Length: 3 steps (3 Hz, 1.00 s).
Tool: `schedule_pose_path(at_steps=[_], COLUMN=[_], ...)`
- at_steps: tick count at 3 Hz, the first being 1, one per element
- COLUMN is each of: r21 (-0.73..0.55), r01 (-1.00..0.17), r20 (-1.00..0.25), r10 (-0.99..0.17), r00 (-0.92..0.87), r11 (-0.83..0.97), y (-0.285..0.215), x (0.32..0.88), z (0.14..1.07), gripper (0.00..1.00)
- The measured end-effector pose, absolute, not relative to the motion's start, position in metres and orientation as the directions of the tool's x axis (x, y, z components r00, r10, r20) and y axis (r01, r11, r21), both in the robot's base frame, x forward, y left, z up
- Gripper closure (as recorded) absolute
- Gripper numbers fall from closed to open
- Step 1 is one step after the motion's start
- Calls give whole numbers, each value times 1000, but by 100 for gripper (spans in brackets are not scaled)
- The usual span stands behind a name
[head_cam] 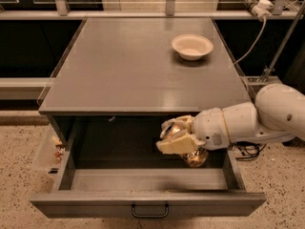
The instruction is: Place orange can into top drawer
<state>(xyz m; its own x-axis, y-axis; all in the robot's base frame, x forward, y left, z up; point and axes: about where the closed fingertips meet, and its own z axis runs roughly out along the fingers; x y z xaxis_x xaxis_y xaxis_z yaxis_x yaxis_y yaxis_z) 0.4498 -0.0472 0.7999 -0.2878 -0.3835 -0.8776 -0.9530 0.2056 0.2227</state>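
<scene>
Gripper (174,138) clasps orange can (196,157) — half-hidden — above top drawer (143,202).

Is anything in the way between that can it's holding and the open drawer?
Nothing visible is. The gripper holds the orange can over the right side of the open top drawer, and the drawer floor beneath it looks bare. The bowl sits on the cabinet top, out of the path.

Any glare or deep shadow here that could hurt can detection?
Camera view: soft sheen on the cabinet top near its front; back of the top drawer lies in deep shadow; the claw, over the drawer's right half, grips the orange can, whose metal glints; the bowl casts a shadow.
</scene>
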Motion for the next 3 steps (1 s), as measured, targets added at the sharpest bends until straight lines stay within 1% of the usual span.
schedule_pose_path(at_steps=[1,3], r21=[274,319], r01=[-930,-891], r20=[-869,-853], r10=[-352,-312], r00=[-348,-418], r11=[244,322], y=[-44,-48], x=[449,461], z=[761,703], gripper=[100,100])
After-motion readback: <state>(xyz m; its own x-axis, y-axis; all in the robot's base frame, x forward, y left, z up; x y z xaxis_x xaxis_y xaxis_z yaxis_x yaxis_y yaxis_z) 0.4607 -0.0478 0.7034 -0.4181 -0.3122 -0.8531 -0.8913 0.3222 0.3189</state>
